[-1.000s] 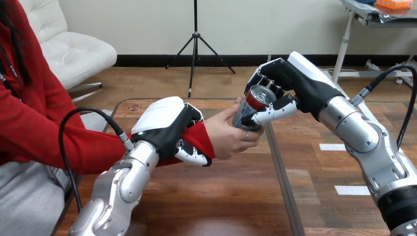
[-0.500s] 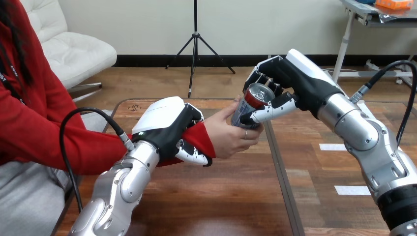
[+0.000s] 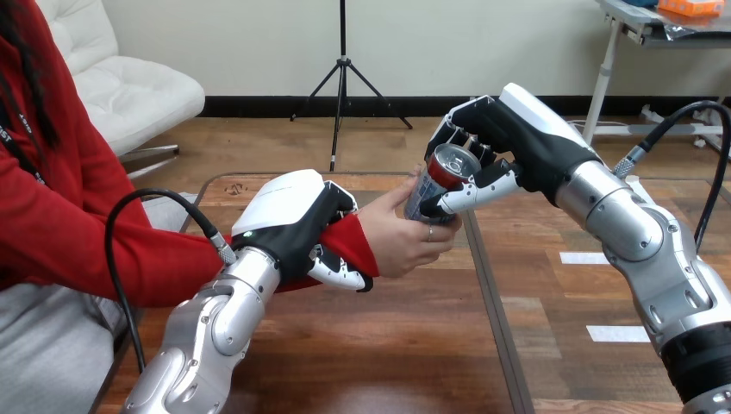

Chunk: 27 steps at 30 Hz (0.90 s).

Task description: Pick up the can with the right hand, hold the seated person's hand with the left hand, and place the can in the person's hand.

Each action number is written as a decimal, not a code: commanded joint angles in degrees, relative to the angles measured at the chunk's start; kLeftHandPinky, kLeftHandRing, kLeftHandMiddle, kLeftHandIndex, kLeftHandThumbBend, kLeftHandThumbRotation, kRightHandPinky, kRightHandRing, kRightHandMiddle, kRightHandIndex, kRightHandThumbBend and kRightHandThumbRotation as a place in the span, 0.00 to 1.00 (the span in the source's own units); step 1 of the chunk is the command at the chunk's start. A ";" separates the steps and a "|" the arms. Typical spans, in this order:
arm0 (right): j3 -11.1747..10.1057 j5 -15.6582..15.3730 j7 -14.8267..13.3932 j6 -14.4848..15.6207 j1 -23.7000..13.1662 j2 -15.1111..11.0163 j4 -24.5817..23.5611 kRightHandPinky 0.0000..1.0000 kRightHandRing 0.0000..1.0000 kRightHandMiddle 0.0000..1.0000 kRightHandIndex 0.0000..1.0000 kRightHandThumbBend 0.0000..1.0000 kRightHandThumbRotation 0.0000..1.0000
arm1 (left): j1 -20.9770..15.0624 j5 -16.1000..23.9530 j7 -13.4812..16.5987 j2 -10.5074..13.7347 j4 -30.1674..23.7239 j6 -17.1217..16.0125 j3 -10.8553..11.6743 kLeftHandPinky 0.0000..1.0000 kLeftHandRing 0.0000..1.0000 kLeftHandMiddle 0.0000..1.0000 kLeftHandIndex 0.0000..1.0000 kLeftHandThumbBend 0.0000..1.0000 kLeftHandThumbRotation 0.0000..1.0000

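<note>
My left hand (image 3: 289, 217): black body, white shell over its back, fingers jointed black and white. My right hand (image 3: 517, 138): same build. My left forearm (image 3: 231, 304) and right forearm (image 3: 640, 243): silver, rounded; black ribbed band low on the right.

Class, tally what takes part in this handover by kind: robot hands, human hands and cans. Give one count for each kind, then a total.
Robot hands: 2, the left hand and the right hand.
Human hands: 1, the person's hand.
Cans: 1, the can.
Total: 4.
</note>
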 commanded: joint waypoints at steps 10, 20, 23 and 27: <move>0.20 0.59 -0.32 -0.24 -3.32 1.38 -2.09 0.31 0.35 0.41 0.46 0.71 0.00 | -5.25 -0.79 1.21 -2.05 -3.01 -1.46 -0.93 0.29 0.35 0.40 0.40 0.69 0.00; 0.36 0.29 0.44 0.44 -3.15 0.78 -2.07 0.39 0.45 0.50 0.51 0.78 0.14 | -4.93 2.75 -0.28 0.47 -5.40 -1.43 -2.27 0.39 0.47 0.52 0.52 0.66 0.06; 0.29 0.19 0.47 0.39 -3.00 0.59 -2.04 0.42 0.48 0.52 0.53 0.82 0.27 | -4.62 3.14 -0.86 0.98 -6.41 -1.22 -2.34 0.45 0.55 0.60 0.59 0.72 0.14; 0.18 0.16 0.48 0.28 -2.76 0.29 -2.02 0.44 0.51 0.54 0.55 0.85 0.39 | -3.99 3.10 -1.75 1.52 -7.83 -0.83 -2.20 0.52 0.62 0.66 0.64 0.78 0.22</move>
